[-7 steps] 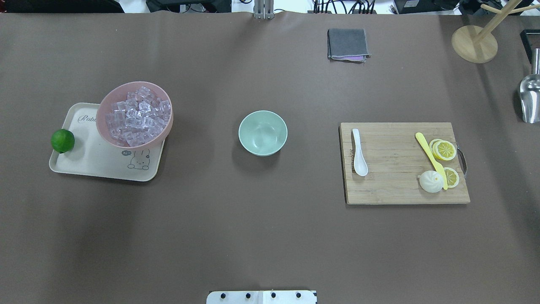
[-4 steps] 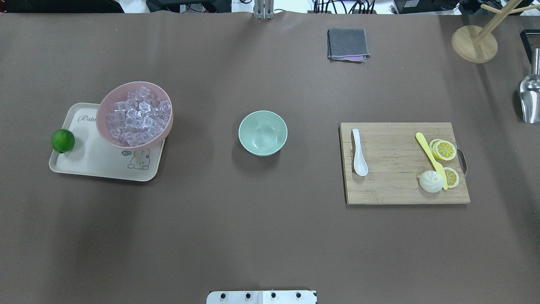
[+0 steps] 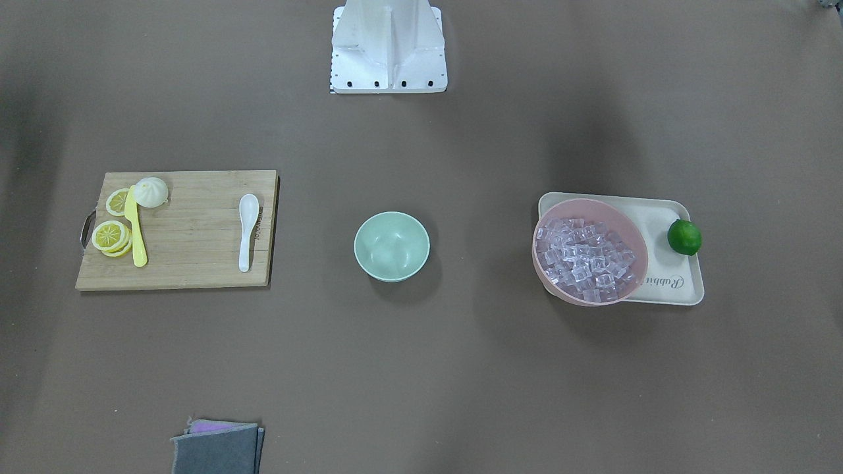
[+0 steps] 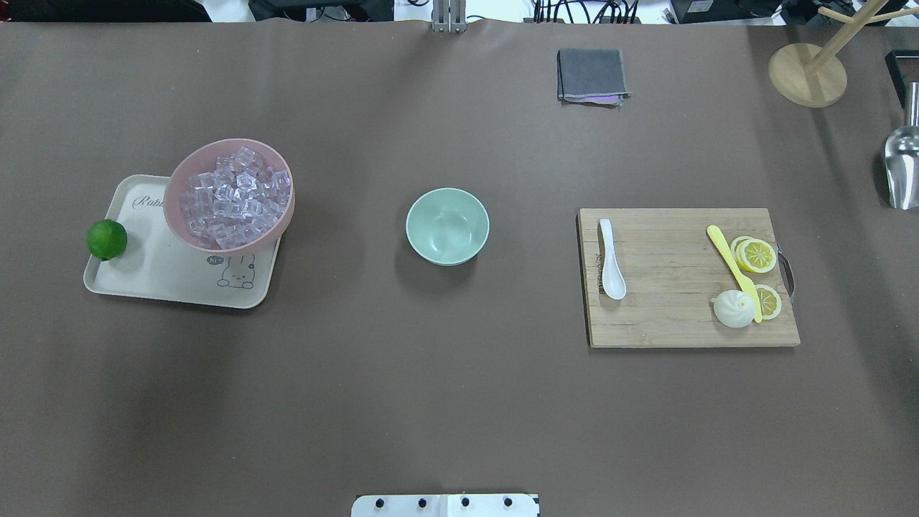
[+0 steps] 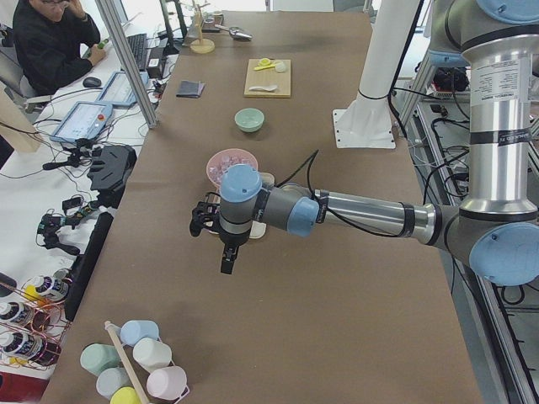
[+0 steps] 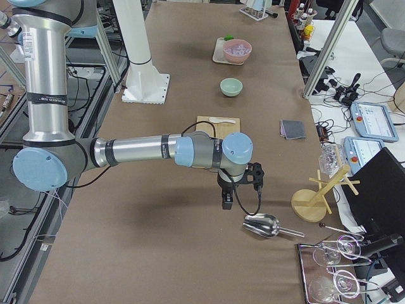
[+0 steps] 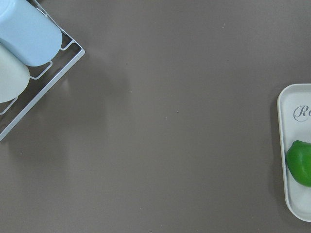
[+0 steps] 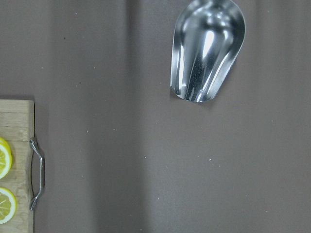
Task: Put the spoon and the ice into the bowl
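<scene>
tray (image 4: 154, 283): "Rabbi…" script, "hi" bubble

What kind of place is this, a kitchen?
Probably a robotics lab, not a kitchen: a left arm and right arm reach over the table, a person sits beside control tablets, and the cutting board and ice look like props.

Counter (image 4: 459, 402), left end: cream tray (image 4: 143, 287). A pink bowl (image 4: 176, 188) sits on its far right corner, a lime (image 4: 107, 239) at its left rim.
Right half: wooden cutting board (image 4: 675, 287) with yellow knife (image 4: 729, 262), lemon slices (image 4: 759, 255) and white bun (image 4: 733, 309).
Far edge: folded grey cloth (image 4: 591, 74).
Far right corner: wooden stand (image 4: 807, 75), metal scoop (image 4: 902, 169).
</scene>
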